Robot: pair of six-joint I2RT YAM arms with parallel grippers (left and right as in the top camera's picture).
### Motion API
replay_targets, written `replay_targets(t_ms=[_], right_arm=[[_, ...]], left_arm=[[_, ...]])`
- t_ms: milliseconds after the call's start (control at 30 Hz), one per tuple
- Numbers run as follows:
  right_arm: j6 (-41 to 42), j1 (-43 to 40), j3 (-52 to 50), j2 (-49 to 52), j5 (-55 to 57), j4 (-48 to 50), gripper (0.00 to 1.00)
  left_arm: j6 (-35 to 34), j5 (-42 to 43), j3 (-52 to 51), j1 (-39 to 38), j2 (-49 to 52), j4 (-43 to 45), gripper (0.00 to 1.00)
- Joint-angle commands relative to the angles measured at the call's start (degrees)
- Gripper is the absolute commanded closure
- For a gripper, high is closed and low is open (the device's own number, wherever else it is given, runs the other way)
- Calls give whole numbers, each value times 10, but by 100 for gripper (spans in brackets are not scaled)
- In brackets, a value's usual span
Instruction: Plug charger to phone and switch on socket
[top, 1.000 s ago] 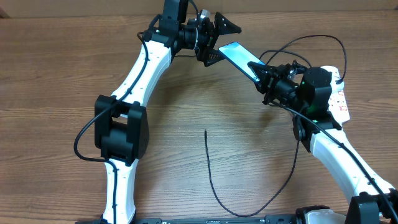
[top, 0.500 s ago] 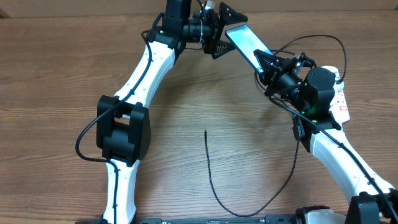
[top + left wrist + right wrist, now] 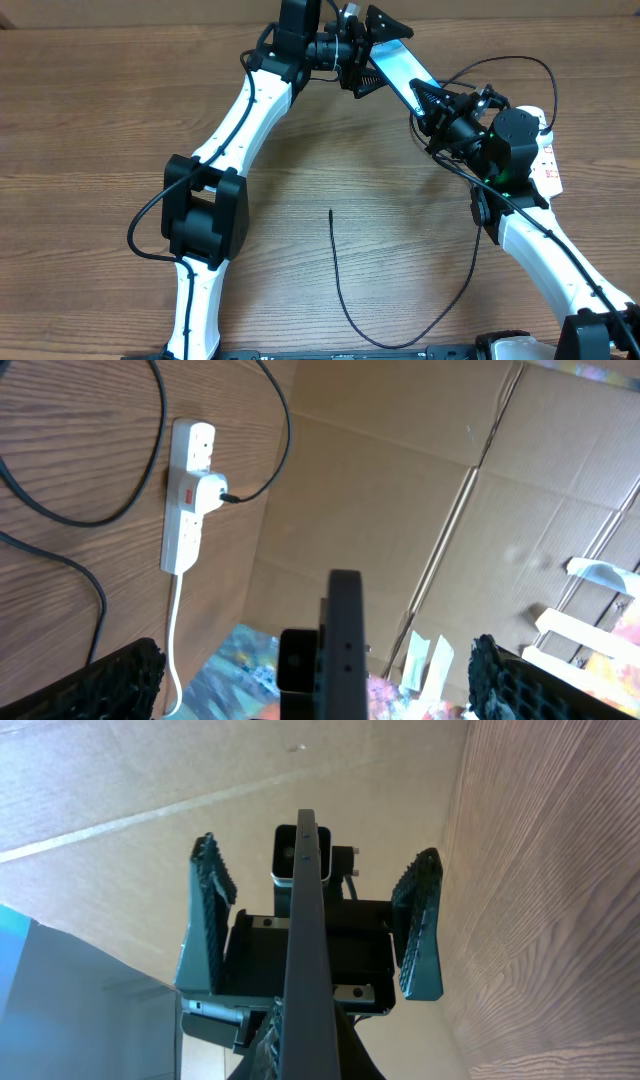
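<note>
**Phone in the air, charger not yet in**

The phone (image 3: 398, 70) is off the worktop (image 3: 100, 120), held tilted near the far edge. My right hand (image 3: 422, 100) is clenched on its near end. My left hand (image 3: 378, 52) is released, its fingers (image 3: 205, 910) standing wide on either side of the phone's far end without touching it, as the right wrist view shows edge-on.

The charger (image 3: 338, 275) lies loose on the worktop, its connector end well apart from the phone and below it. In the left wrist view the socket (image 3: 188, 495) lies by the far wall with a white plug seated in it, so the mains end looks done. I can't tell how the switches stand.

So I judge the task barely started: the connector has to be picked up and pushed into the phone, then the socket switched on.

Against a second ago, both hands and the phone have moved farther away and to the right. The charger has not shifted.
</note>
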Motion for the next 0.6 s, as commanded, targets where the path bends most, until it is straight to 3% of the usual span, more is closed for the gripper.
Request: replay_targets(t_ms=[0,67,167,267,567], right_arm=[[0,3,14,-3,11,7,96],[0,3,14,-3,14,2,96],[0,3,14,-3,15,-9,96],[0,3,14,-3,16,-12,96],[7,3,14,-3,16,-9,96]], left_arm=[[1,8,10,0,-2,16,0],[5,8,10,0,-2,29,1],[4,8,10,0,-2,30,17],[4,7,10,0,-2,30,23],[4,6,10,-2,-2,30,25]])
